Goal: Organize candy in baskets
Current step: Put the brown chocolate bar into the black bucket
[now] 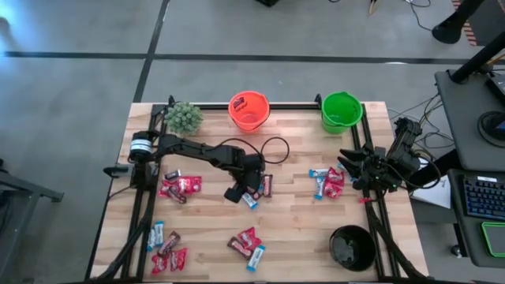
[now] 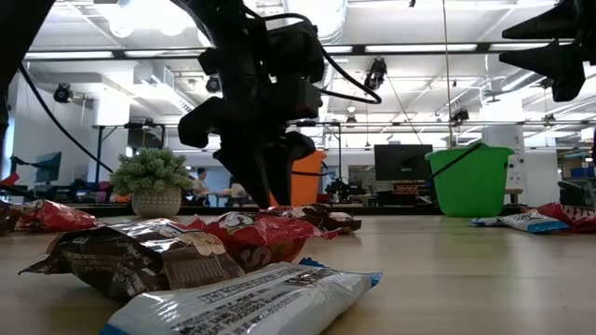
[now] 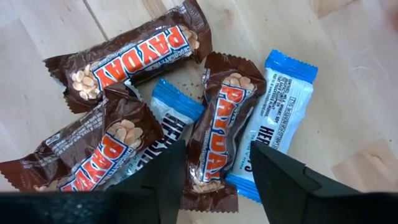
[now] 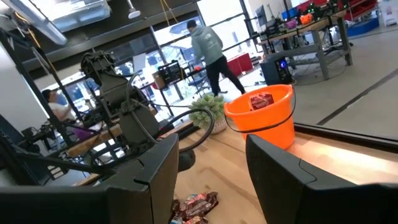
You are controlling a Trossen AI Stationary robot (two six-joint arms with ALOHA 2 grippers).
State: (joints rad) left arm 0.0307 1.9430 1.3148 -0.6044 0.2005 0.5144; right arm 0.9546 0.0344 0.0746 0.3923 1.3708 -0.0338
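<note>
My left gripper (image 1: 246, 192) hangs open over a small pile of candy at the table's middle, its fingers pointing steeply down. In the left wrist view its fingers (image 3: 171, 177) stand on either side of a brown bar (image 3: 219, 127), which lies on a light blue-and-white bar (image 3: 277, 106). Two more brown bars (image 3: 134, 59) lie beside them. My right gripper (image 1: 349, 164) waits open and level at the table's right edge. The orange basket (image 1: 248, 110), holding red candy, and the green basket (image 1: 342, 110) stand at the far edge; the black basket (image 1: 352, 247) stands near right. My left gripper comes from above with its fingers along the long sides of the brown bar (image 3: 208, 155), which lies flat on the pile. I cannot tell whether the fingertips touch the bar or the wrappers under them.
More candy lies in heaps at the left (image 1: 180, 186), near left (image 1: 166, 248), near middle (image 1: 247, 246) and right (image 1: 327, 181). A fuzzy potted plant (image 1: 183, 117) stands at the far left. Black rails run along the table's left, right and far edges.
</note>
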